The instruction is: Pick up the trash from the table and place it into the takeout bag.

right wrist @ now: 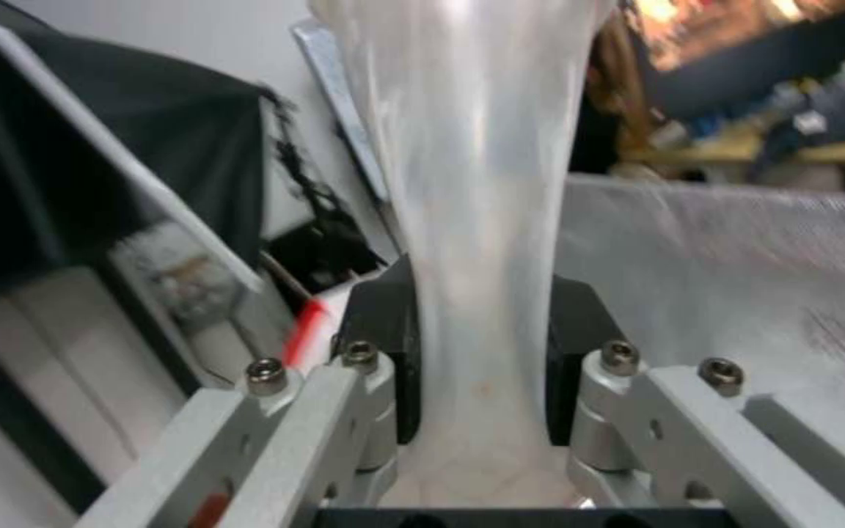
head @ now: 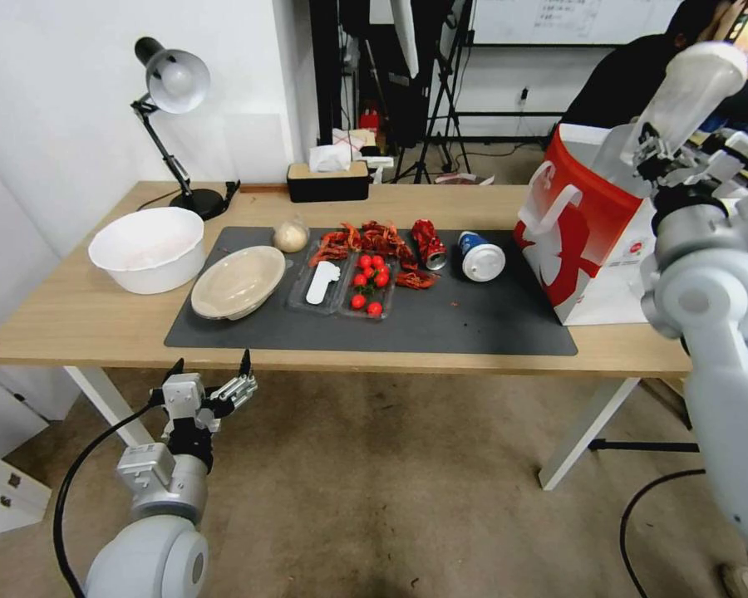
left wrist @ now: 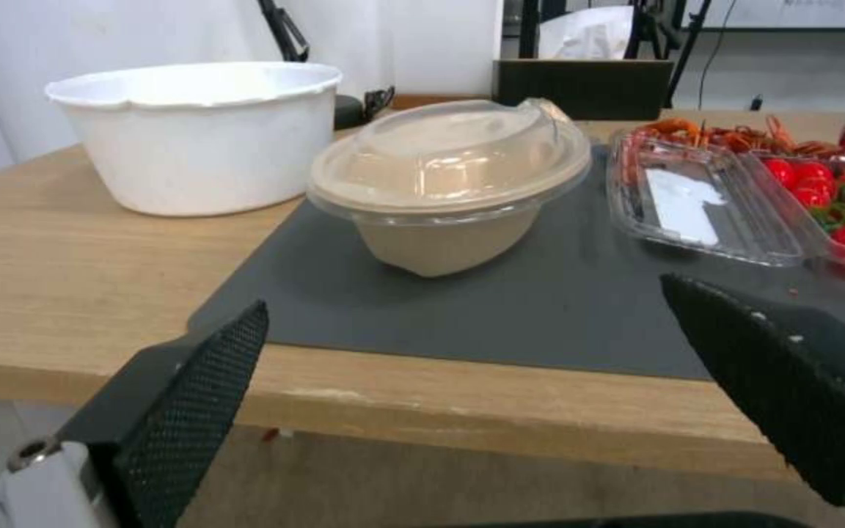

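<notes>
From where I stand, the clear plastic cup [right wrist: 472, 183] runs off the top edge of the right wrist picture, so its rim can't be seen there; its squeezed base hides the inner faces of the right pincer [right wrist: 481, 352] pads. Everything behind it at upper right is a smear of colour. In the head picture the right arm covers the far right corner of the takeout bag [head: 590, 241], and the bag's inside can't be seen. The worktop [head: 75, 316] hides its own far legs. In the left wrist picture the lower parts of the left pincer [left wrist: 481, 396] fingers are cut by the bottom edge, and the tomato tray [left wrist: 833, 213] runs off the right edge
</notes>
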Controlling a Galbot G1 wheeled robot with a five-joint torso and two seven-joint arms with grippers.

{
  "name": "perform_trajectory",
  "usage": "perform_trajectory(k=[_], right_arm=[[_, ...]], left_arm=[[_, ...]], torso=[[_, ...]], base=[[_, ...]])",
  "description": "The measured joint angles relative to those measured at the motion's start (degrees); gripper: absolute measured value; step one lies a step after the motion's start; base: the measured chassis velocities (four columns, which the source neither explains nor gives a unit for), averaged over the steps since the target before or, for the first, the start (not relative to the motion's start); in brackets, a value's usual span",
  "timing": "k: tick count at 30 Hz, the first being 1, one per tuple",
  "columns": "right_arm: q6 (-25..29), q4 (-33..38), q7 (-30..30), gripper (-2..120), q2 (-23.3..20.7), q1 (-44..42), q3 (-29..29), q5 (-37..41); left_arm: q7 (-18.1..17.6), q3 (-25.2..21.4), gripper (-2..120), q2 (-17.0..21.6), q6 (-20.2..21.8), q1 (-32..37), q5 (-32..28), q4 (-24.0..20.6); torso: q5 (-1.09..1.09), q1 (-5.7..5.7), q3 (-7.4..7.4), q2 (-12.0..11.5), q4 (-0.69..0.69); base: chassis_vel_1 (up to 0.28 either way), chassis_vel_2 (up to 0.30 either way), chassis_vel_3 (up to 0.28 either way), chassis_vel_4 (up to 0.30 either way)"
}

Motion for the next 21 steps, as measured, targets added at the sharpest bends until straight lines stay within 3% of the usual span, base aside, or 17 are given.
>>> perform_trajectory(k=[7,13,18,21], right_arm=[[-2.2,-2.2,3.5,13,1.0,1.8,-0.8,0.8],[-3.0,-1.3,3.8,37,1.0,1.7,-0.7,1.0],[-3.3,-0.9,3.9,51,0.6,1.5,-0.4,1.2],[-4.3,-0.2,4.8,66,0.4,1.2,0.0,2.0]], left_arm=[[0.0,-0.3,100,0.0,0.0,-0.1,0.0,0.0],[0.0,-0.3,100,-0.1,0.0,-0.2,0.0,0.5],[0.0,-0.1,100,-0.1,0.0,-0.2,0.0,0.5],[0.0,-0.1,100,-0.2,-0.1,-0.2,0.1,0.5]], torso=[[0.01,0.0,0.0,0.0,0.0],[0.0,0.0,-0.01,0.0,0.0],[0.0,0.0,-0.01,0.0,-0.01],[0.0,-0.01,-0.01,0.0,0.0]], base=[[0.0,0.0,0.0,0.0],[0.0,0.0,0.0,0.0],[0.0,0.0,0.0,0.0],[0.0,0.0,0.0,0.0]])
